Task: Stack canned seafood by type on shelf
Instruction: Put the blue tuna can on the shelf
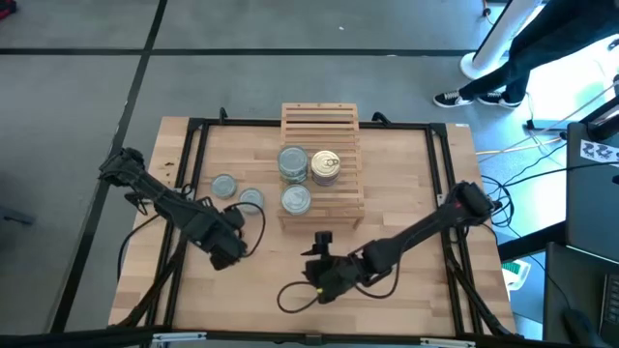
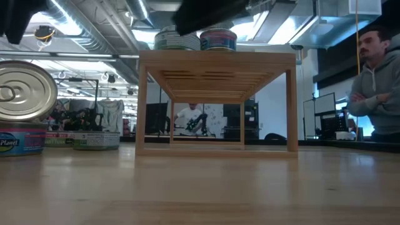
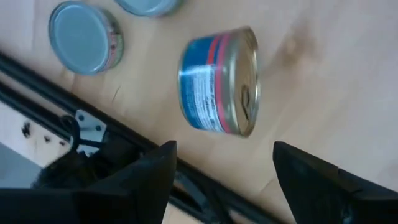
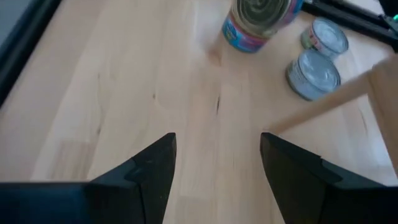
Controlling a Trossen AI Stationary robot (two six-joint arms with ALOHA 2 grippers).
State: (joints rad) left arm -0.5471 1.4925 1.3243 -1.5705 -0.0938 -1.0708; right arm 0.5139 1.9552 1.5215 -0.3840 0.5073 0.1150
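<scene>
Left gripper (image 1: 227,253) — open, near table (image 1: 406,174) edge

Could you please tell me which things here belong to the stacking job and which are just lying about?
Job: light wooden slatted shelf; grey-blue-topped round tins on it and on the tabletop; golden ring-pull tin on it, another on its side.
Lying about: looped black cable; black metal frame; person with folded arms beyond.

Bright, even overhead light (ceiling strips glare in the low view); both wrist views look softly blurred.
</scene>
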